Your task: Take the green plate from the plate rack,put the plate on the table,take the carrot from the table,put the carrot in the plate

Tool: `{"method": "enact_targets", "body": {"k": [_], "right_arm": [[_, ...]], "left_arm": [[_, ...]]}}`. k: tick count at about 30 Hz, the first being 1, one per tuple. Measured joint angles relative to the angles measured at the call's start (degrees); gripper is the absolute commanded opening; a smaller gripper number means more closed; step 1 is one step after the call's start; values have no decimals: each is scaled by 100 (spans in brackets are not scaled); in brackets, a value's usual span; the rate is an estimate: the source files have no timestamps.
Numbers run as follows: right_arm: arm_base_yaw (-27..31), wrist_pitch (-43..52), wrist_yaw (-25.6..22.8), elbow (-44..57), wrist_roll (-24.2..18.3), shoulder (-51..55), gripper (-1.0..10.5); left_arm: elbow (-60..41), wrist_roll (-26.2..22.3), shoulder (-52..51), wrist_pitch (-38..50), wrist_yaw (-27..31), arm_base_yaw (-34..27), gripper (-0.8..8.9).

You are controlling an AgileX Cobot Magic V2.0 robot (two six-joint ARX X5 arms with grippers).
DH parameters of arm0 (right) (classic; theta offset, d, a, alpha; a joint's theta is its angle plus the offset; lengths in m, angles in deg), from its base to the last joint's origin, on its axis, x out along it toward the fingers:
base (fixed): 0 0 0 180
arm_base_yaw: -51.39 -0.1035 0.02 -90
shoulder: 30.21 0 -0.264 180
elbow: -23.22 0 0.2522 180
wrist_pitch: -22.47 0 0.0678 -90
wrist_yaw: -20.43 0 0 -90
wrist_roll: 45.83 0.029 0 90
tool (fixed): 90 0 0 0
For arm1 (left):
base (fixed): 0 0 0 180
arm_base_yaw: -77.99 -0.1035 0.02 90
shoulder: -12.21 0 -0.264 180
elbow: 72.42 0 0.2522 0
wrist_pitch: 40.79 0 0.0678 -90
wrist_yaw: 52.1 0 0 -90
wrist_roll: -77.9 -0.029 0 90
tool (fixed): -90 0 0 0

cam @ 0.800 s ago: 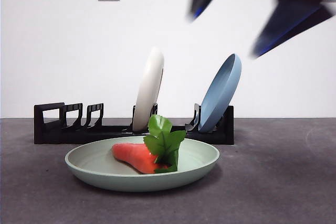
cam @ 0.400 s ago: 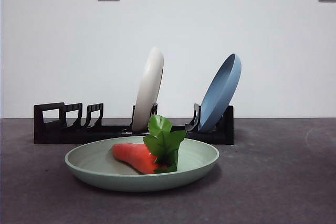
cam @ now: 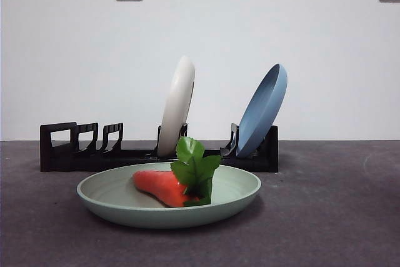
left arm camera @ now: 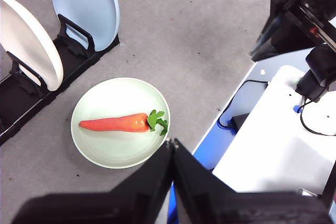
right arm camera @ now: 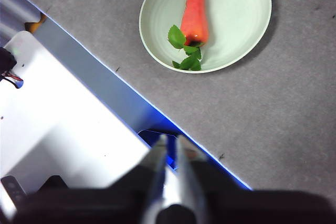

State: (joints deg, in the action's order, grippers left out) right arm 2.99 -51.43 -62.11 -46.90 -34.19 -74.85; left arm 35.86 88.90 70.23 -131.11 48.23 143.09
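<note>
The green plate [cam: 169, 201] lies flat on the table [cam: 325, 217] in front of the plate rack [cam: 156, 148]. The carrot [cam: 164, 187] rests inside it, leaves toward the right. From the left wrist view the green plate [left arm camera: 120, 123] and the carrot [left arm camera: 115, 123] show from high above, and my left gripper [left arm camera: 171, 145] is shut, raised off the table's edge. Seen from the right wrist, the green plate [right arm camera: 206, 19] holds the carrot [right arm camera: 195, 9]; my right gripper [right arm camera: 169, 140] is shut and far back over the table's edge. Neither gripper appears in the front view.
A cream-white plate [cam: 177, 105] and a blue plate [cam: 262, 109] stand upright in the rack. Several slots at the rack's left end hold nothing. The robot's white base [left arm camera: 273, 145] and the other arm's black frame [left arm camera: 299, 9] lie beyond the table's blue edge.
One second ago two dark jaws hung at the top right of the front view; they have risen out of it. Plate and carrot have not moved.
</note>
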Motion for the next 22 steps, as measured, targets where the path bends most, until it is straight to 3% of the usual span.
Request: {"method": "enact_targets", "body": {"k": [22], "right_arm": [[0,-2,-15,0,0,0,1]], "left_arm": [[0,-57,2,2,11,0,-4]]}}
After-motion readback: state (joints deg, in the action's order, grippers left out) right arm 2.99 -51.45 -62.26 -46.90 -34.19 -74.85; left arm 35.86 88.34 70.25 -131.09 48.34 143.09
